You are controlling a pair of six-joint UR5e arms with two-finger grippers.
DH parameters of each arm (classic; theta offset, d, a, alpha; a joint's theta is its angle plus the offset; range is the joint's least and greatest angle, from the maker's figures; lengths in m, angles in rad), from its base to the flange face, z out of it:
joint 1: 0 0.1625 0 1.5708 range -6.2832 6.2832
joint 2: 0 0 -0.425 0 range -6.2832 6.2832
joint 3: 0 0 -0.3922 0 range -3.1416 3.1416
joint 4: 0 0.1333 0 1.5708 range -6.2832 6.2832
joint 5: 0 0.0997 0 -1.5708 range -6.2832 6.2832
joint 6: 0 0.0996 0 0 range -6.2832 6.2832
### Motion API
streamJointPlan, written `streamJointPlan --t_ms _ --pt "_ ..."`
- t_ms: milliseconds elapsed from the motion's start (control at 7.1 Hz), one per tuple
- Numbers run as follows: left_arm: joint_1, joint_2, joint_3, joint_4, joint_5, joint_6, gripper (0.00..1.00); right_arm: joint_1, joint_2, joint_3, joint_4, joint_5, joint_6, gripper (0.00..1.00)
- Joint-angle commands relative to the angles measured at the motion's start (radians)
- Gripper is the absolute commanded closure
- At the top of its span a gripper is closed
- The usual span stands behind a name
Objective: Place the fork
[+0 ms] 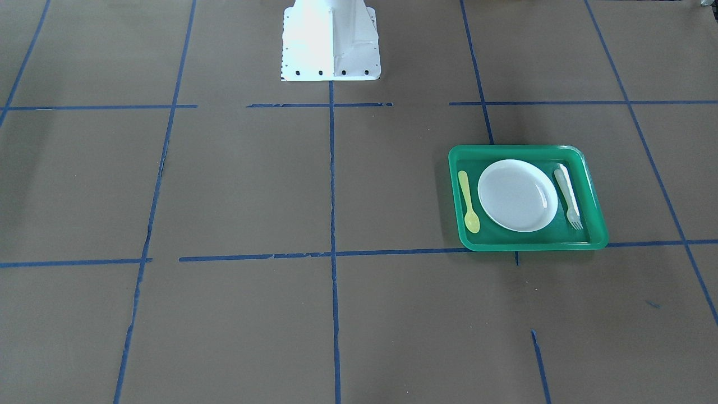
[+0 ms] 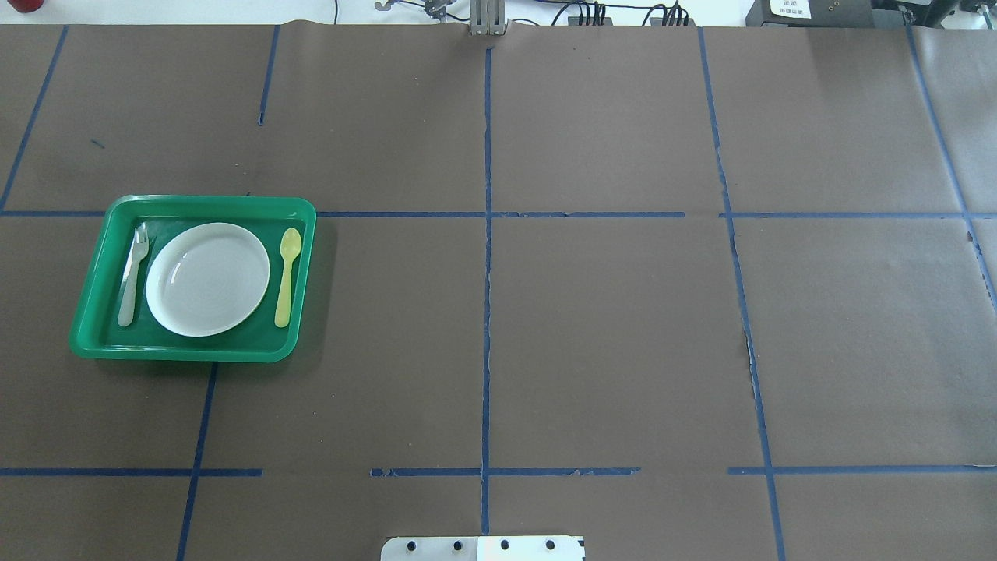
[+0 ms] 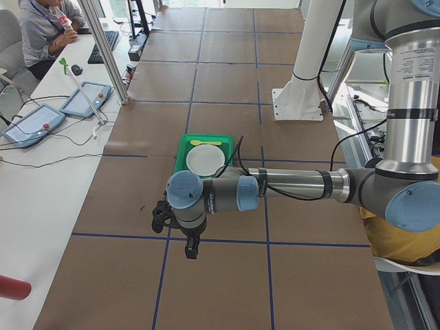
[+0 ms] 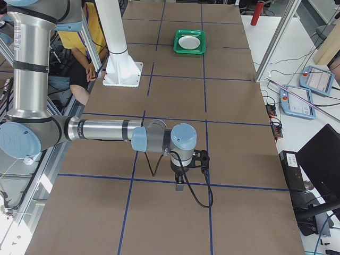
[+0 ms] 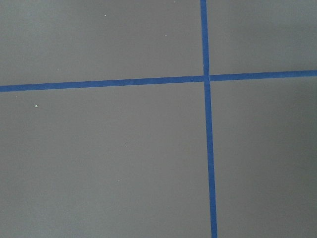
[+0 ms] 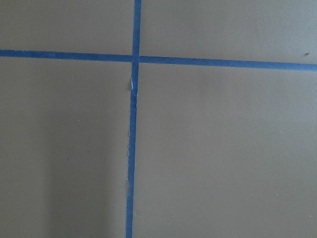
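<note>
Paper (image 5: 99, 158), matte brown and crossed by blue tape (image 5: 210, 163), is all I see below my left gripper (image 3: 162, 218); spread or closed, I cannot tell, same for my right gripper (image 4: 202, 158). Inboard of the left one sits the glossy green tray (image 2: 195, 354): slim translucent fork (image 2: 132, 276) flat along its nearest side, round white plate (image 2: 207, 279) next, yellow spoon (image 2: 287, 276) beyond. It's a laid setting, so I judge the fork placed.
</note>
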Motion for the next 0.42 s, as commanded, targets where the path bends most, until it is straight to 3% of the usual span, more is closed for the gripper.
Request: streamJointPlan --t_ms 0,282 --pt "-0.001 -0.011 -0.003 -0.004 -0.001 0.001 0.00 0.000 0.000 0.000 0.000 0.000 0.000 0.00" --pt "-0.001 -0.020 -0.006 -0.002 0.001 0.001 0.00 0.000 0.000 0.000 0.000 0.000 0.001 0.00"
